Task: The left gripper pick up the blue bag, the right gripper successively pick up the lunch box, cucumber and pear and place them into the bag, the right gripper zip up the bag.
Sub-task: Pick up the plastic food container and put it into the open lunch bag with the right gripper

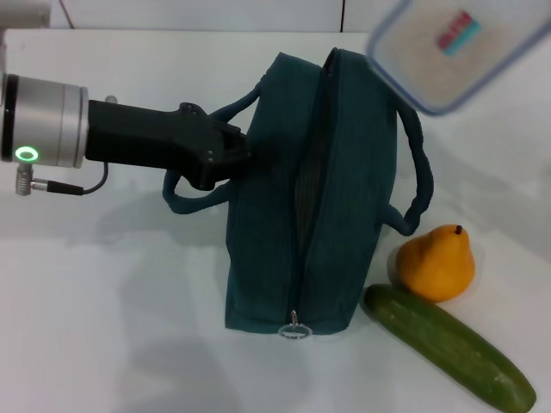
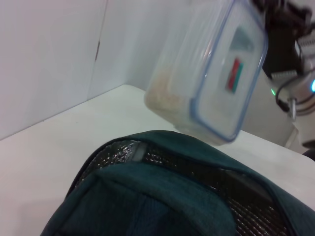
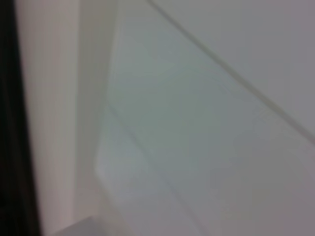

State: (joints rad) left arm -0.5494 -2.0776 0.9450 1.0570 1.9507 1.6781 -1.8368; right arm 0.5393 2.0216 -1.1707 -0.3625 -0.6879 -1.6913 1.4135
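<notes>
Left claw point(image 1: 237, 155) was at the bag's point(image 1: 344, 172) left side, by its left handle point(image 1: 194, 200); fingers hidden against the fabric, so I couldn't tell whether they were clamped. Bag lay on the white surface point(image 1: 112, 284), zipper open along the top, ring pull point(image 1: 294, 329) at the near end, foil lining point(image 2: 197, 169) showing in the left wrist view. Lunch box point(image 1: 456, 52) was in the air, tilted, above the bag's far right corner, label point(image 1: 458, 33) up. Right claw holding it not identifiable, state unknown. Pear point(image 1: 437, 261) sat right of the bag, touching the cucumber point(image 1: 448, 344) lying just nearer.
</notes>
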